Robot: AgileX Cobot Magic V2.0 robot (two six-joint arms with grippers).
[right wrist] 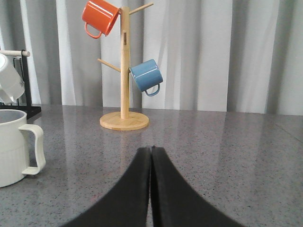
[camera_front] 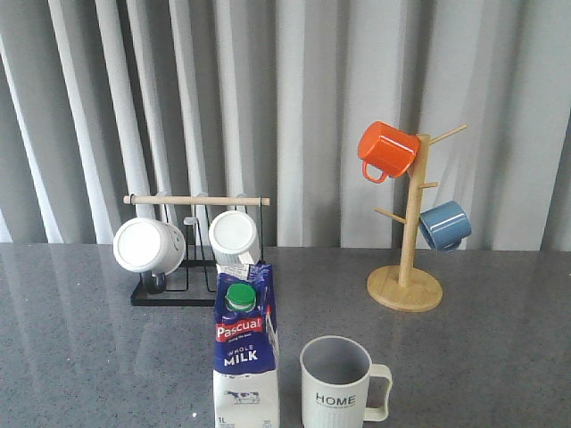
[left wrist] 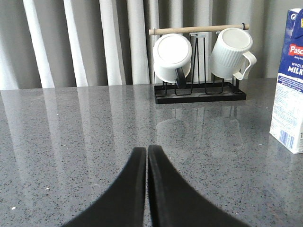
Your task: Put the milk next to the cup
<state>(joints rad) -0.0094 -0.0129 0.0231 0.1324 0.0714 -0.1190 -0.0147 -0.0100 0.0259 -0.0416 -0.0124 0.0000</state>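
Against grey curtains, on the grey speckled table (camera_front: 500,357), the milk (camera_front: 245,357) stands upright just beside the cup (camera_front: 337,385), so the placing looks done, and with the left gripper (left wrist: 147,153) and right gripper (right wrist: 150,153) both clenched and empty, nothing more seems called for.

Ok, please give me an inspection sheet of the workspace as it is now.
Surface: grey speckled table, glossy.
Job's things: milk carton upright, beside the HOME cup, apart from it.
Clutter: black rack with two white mugs; wooden mug tree with orange mug and blue mug.
Grippers: left gripper shut, empty; right gripper shut, empty.
Cables: nothing seen.
Surroundings: grey pleated curtain.
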